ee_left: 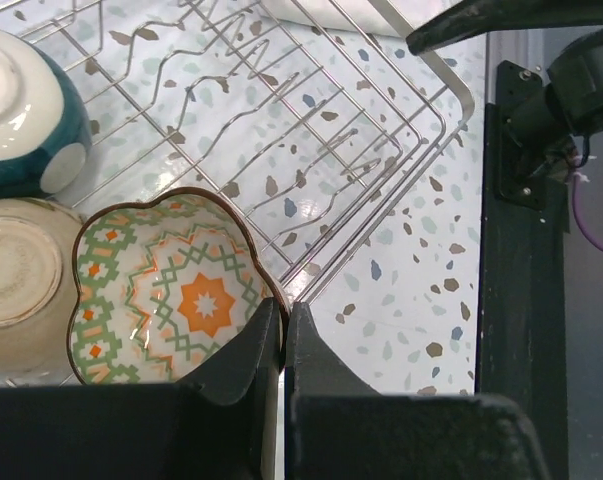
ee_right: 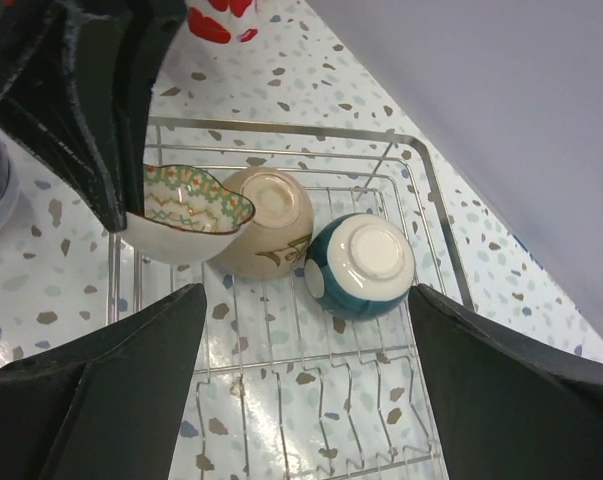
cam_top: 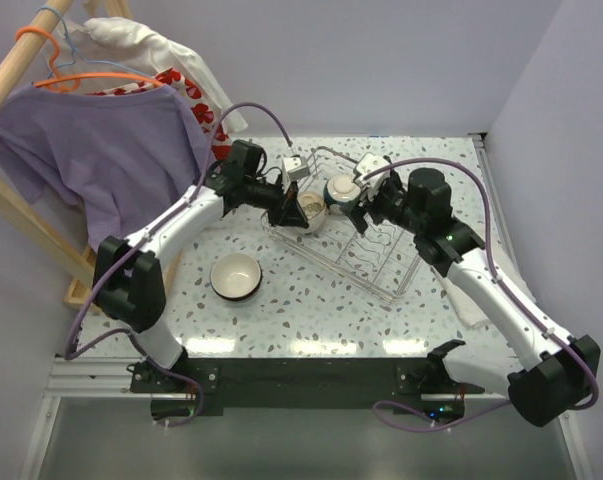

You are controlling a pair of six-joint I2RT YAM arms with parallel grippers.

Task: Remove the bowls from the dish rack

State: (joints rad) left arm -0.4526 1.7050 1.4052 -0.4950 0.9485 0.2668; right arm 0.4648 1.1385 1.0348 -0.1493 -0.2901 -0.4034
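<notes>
The dish rack [cam_top: 383, 288] is a silver wire basket in the middle of the table. My left gripper [ee_left: 283, 312] is shut on the scalloped rim of a white bowl with a green and orange pattern inside [ee_left: 181, 295], at the rack's left end [cam_top: 311, 208]. Beside it a tan bowl [ee_right: 271, 215] and a teal-and-white bowl [ee_right: 363, 262] lie upside down in the rack [ee_right: 281, 128]. My right gripper [ee_right: 306, 290] hangs open over the rack wires, just short of the teal-and-white bowl, with nothing between its fingers. Another bowl with a pale inside [cam_top: 235, 275] stands upright on the table left of the rack.
A wooden clothes rail with a purple shirt [cam_top: 91, 140] and hangers stands at the left, close to the left arm. A white cloth [cam_top: 469, 305] lies under the right arm. The table's black near edge [ee_left: 521, 300] is well clear of the rack's corner [ee_left: 451, 95].
</notes>
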